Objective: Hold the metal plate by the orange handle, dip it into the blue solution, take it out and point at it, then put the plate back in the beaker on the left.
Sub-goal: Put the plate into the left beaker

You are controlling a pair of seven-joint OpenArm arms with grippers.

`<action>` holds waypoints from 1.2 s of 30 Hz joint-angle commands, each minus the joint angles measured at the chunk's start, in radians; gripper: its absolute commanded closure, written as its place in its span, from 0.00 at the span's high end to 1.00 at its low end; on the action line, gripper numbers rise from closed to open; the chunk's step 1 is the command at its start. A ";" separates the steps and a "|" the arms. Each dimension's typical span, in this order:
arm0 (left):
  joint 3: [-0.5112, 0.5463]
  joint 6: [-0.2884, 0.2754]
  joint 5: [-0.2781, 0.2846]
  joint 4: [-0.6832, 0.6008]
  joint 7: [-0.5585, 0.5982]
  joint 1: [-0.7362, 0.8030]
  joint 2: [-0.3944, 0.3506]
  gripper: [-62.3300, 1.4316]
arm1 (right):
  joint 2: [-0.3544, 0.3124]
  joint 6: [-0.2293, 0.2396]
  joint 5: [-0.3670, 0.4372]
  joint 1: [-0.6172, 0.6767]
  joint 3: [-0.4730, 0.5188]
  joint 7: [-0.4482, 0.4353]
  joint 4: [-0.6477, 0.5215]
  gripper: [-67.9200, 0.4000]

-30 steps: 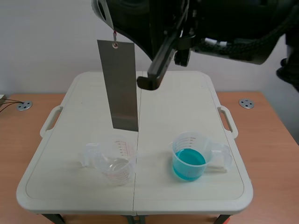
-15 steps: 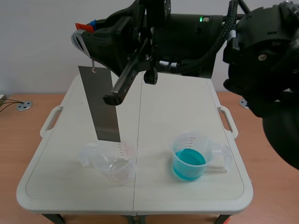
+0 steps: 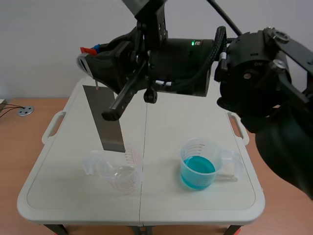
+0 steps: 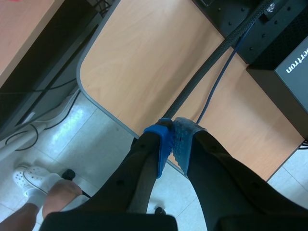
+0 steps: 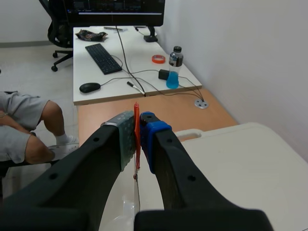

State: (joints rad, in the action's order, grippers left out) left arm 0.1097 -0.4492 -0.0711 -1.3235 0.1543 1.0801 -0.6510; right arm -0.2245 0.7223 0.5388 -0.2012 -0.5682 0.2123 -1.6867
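The right claw (image 5: 137,122) is pinching the thin orange handle (image 5: 136,144) between its pads. The grey metal plate (image 3: 108,122) is hanging below it, slightly tilted, its lower edge just above the clear beaker (image 3: 121,175) on the white tabletop (image 3: 195,107). The beaker of blue solution (image 3: 197,171) is standing well apart, and the left claw (image 4: 172,139) is pressing its pads together on nothing.

A white folding table (image 3: 73,196) carries two plastic measuring beakers. The clear empty beaker (image 3: 122,176) stands below the right claw (image 3: 92,53). The beaker of blue solution (image 3: 198,171) stands well off to the claw's side.
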 commanded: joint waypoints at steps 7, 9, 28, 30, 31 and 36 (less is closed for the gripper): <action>0.001 -0.010 0.003 0.002 0.006 0.000 0.011 0.07 | 0.003 0.001 0.013 -0.018 -0.029 -0.011 -0.005 0.02; 0.001 -0.010 0.003 0.002 0.006 0.000 0.011 0.07 | 0.003 0.001 0.013 -0.017 -0.029 -0.011 -0.005 0.02; 0.001 -0.010 0.003 0.002 0.006 0.000 0.011 0.07 | 0.006 0.005 0.014 -0.018 -0.055 -0.039 0.121 0.02; 0.001 -0.010 0.003 0.002 0.006 0.000 0.011 0.07 | 0.014 0.005 0.014 -0.018 -0.064 -0.038 0.143 0.02; 0.001 -0.010 0.003 0.002 0.006 0.000 0.011 0.07 | 0.018 0.005 0.014 -0.018 -0.067 -0.039 0.155 0.02; 0.001 -0.010 0.003 0.002 0.006 0.000 0.011 0.07 | 0.036 0.004 0.015 -0.018 -0.075 -0.046 0.214 0.02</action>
State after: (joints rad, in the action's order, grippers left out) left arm 0.1097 -0.4526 -0.0711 -1.3170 0.1543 1.0718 -0.6483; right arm -0.2005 0.7223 0.5392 -0.2012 -0.6437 0.1844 -1.4677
